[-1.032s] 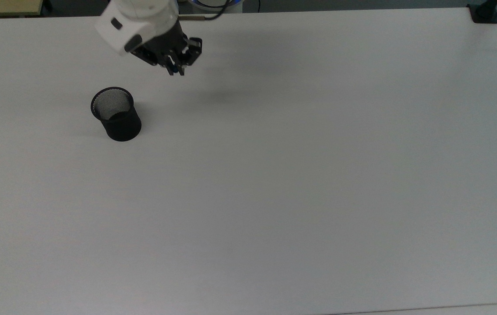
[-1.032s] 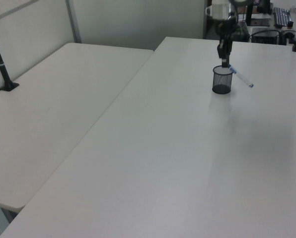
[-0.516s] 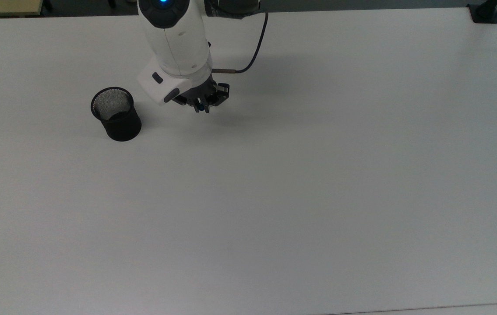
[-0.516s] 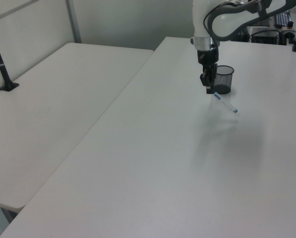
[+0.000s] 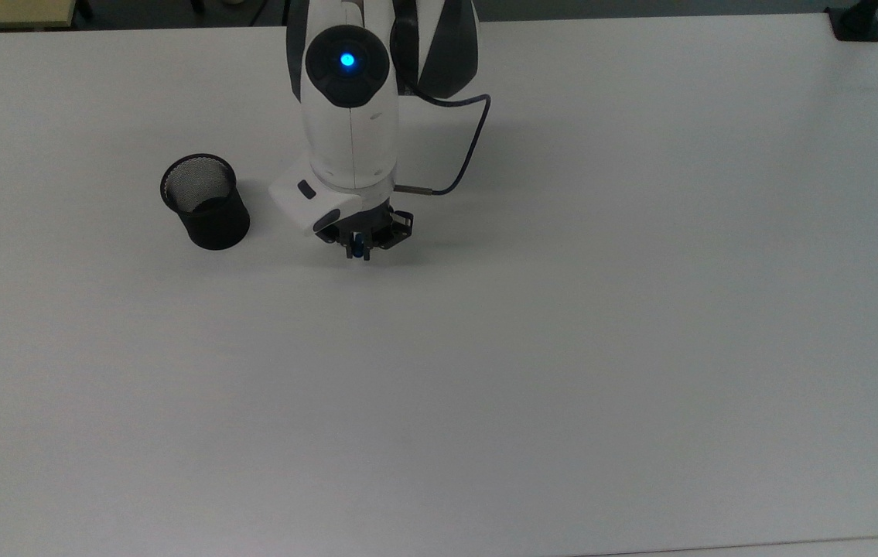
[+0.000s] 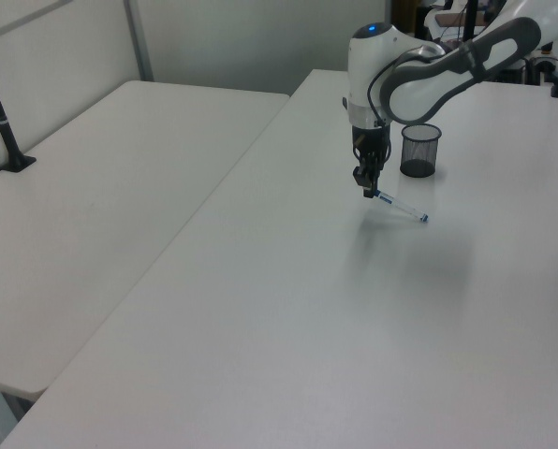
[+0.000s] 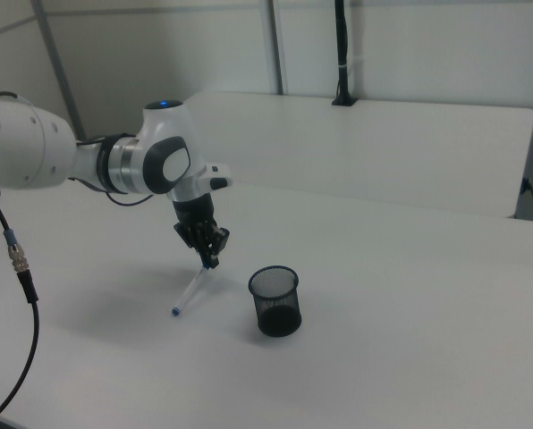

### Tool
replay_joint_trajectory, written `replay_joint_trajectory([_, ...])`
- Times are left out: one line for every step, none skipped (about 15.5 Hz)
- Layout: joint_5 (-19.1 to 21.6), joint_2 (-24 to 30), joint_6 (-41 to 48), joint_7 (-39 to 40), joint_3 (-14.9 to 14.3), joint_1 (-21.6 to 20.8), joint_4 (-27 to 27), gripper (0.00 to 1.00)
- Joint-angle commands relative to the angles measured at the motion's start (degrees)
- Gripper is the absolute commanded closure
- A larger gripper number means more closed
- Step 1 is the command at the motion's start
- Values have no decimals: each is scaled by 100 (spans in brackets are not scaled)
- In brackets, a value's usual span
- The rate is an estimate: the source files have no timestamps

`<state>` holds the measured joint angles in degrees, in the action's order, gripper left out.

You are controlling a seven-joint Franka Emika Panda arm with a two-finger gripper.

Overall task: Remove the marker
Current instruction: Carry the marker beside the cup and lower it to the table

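The marker [image 6: 399, 205] is held by its upper end in the closed gripper [image 6: 366, 190], hanging slanted beside the mesh cup [image 6: 420, 151], probably for lowering onto the table [image 6: 288, 309].

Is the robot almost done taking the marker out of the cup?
Nearly. The marker is already out of the black mesh cup. The gripper is shut on its top end, holding it slanted beside the cup, low over the table. What seems left is to lay it down and let go.
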<state>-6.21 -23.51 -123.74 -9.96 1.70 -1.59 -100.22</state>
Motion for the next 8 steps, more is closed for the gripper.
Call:
replay_joint_trajectory([-354, -127, -607, -252, 23, -43, -182, 98])
replay_joint_trajectory([-398, -145, -625, -252, 32, -43, -182, 97])
replay_joint_trajectory([-442, -162, -625, -252, 40, -43, -191, 95])
replay_joint_trajectory([-477, -171, -633, -252, 40, -43, -217, 91])
replay_joint_trajectory([-477, -171, -651, -252, 40, -43, -226, 87])
replay_joint_trajectory([-477, -163, -651, -243, 40, -43, -226, 75])
replay_joint_trajectory([-469, -145, -651, -252, 40, -34, -218, 63])
replay_joint_trajectory([-460, -119, -634, -261, 40, -25, -209, 44])
